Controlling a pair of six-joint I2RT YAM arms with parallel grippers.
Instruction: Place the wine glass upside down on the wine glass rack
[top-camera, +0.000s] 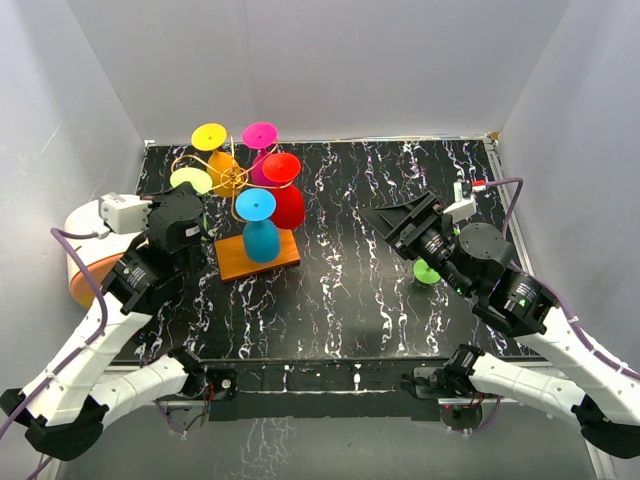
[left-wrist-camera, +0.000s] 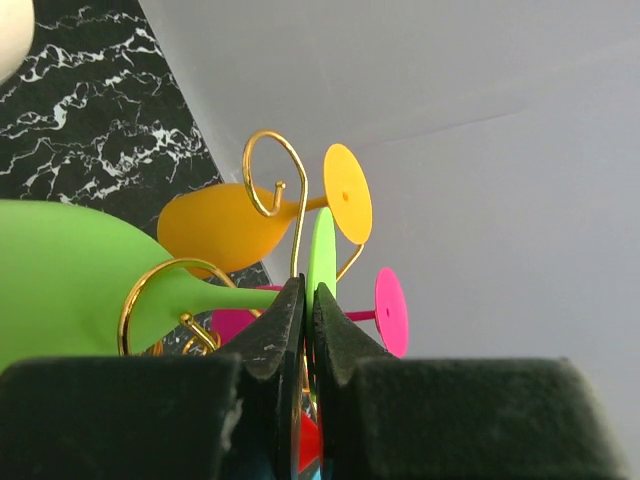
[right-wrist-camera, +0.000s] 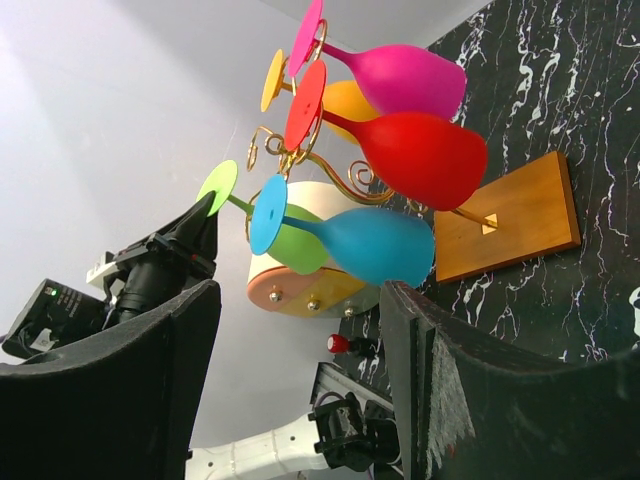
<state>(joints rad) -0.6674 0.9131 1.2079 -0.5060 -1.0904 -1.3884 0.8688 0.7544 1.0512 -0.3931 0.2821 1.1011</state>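
Left fingers (left-wrist-camera: 285, 325) pinched the flat foot of the lime-green wine glass (left-wrist-camera: 70, 270). Its stem sat in a gold loop of the wine glass rack (right-wrist-camera: 520, 215), bowl down. Over the tabletop (top-camera: 340, 290), the right fingers (right-wrist-camera: 130, 400) hung spread apart.

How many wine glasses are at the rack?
5: yellow back-left, magenta back, red right, blue front, lime left, its foot in the left jaws. Others may be hidden.

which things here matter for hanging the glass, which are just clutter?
Job: green glass, rack, left end effector pinching its foot.
Lying about: yellow glass, pink glass, red glass, blue glass, already hung; cream tub; green item by right arm; right end effector, open.
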